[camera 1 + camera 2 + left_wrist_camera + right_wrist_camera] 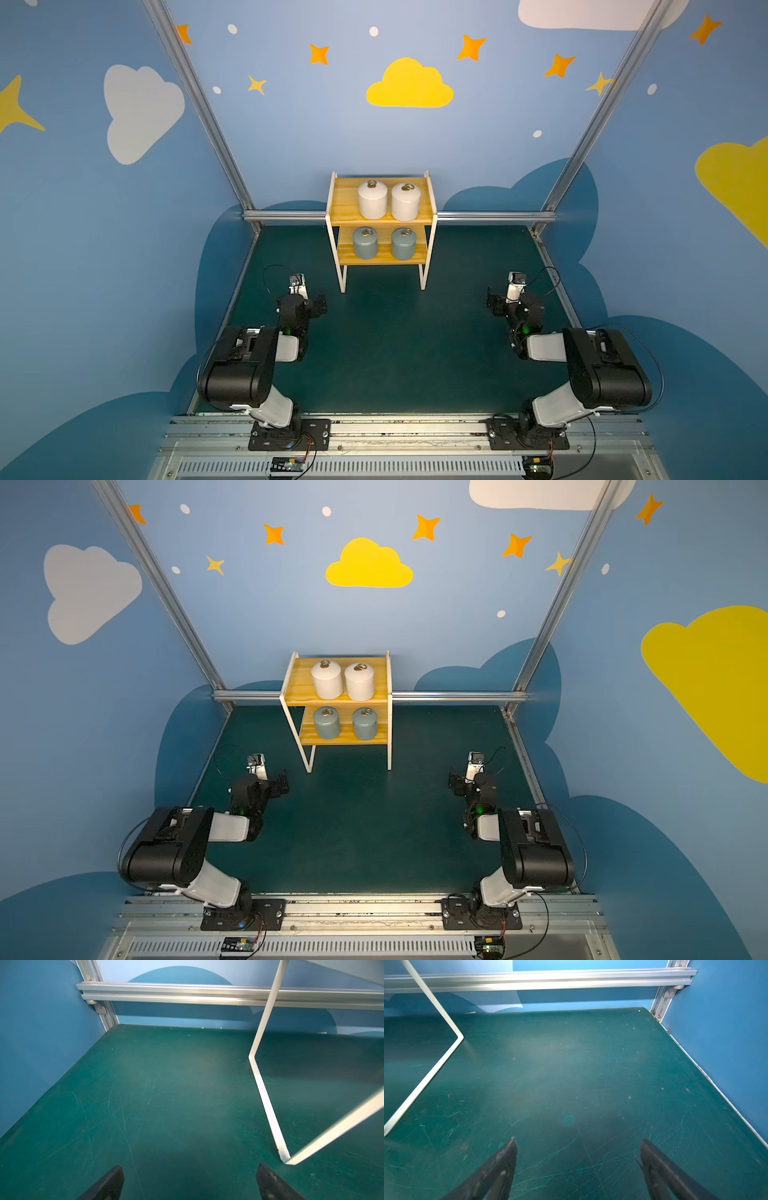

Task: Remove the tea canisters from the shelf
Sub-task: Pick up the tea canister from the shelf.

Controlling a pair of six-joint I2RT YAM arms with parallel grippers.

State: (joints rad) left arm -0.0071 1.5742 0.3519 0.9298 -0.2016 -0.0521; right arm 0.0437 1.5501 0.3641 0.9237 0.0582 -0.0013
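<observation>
white/grey-blue lidded tea canisters (372, 201) on yellow-wood shelf (345, 198) | prob heavy, slick, fragile; grip body | L gripper (190, 1165), R gripper (578, 1139) released

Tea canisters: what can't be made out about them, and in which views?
- Contents: white tea canisters and grey-blue tea canisters are lidded, both top views.
- Lower tier behind the grey-blue pair: hidden under upper board of the shelf, top views.
- Ring handles: too small for detail.
- Wrist views: no canisters; only the white frame shows, rest beyond picture edges.
</observation>
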